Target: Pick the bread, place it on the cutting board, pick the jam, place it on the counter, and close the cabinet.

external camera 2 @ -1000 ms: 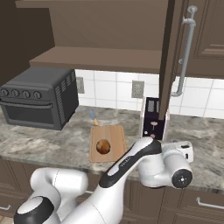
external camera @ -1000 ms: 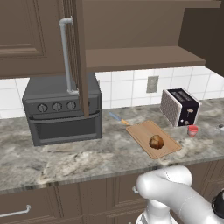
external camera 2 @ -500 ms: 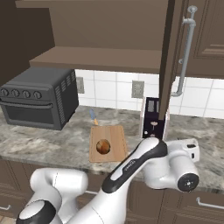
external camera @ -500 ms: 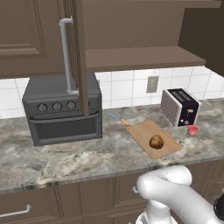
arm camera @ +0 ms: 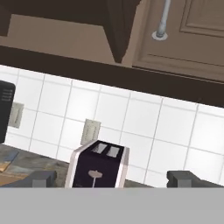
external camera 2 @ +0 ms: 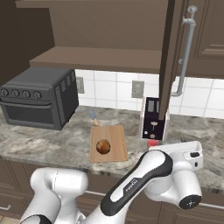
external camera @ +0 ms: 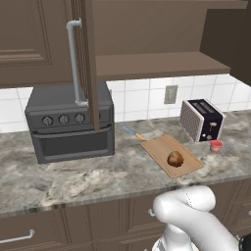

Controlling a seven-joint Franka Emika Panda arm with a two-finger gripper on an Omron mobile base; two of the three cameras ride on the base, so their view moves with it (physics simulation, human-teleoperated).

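1. Bread (external camera: 175, 159): a small brown bun lying on the cutting board (external camera: 162, 148), toward the board's front end; also seen from the right at (external camera 2: 103, 146).
2. Cutting board: a tan wooden rectangle set flat on the counter (external camera: 88, 176).
3. Jam (external camera: 216, 146): a small red jar standing on the counter just in front of the toaster (external camera: 202, 119), well apart from the bread.
4. Cabinet (external camera: 29, 39): a dark brown wall unit above the counter. One door (external camera: 88, 63) stands swung out edge-on, its silver bar handle (external camera: 74, 61) facing left, and the inner shelf (external camera: 157, 64) is exposed.
5. Gripper (arm camera: 116, 178): the two dark fingertips (arm camera: 41, 178) are spread wide apart at the bottom of the hand view. Nothing sits between them and they touch nothing. The toaster stands beyond them, against the white tiles.
6. Oven (external camera: 68, 122): a dark grey countertop unit with four knobs, at the left end of the counter below the open door.
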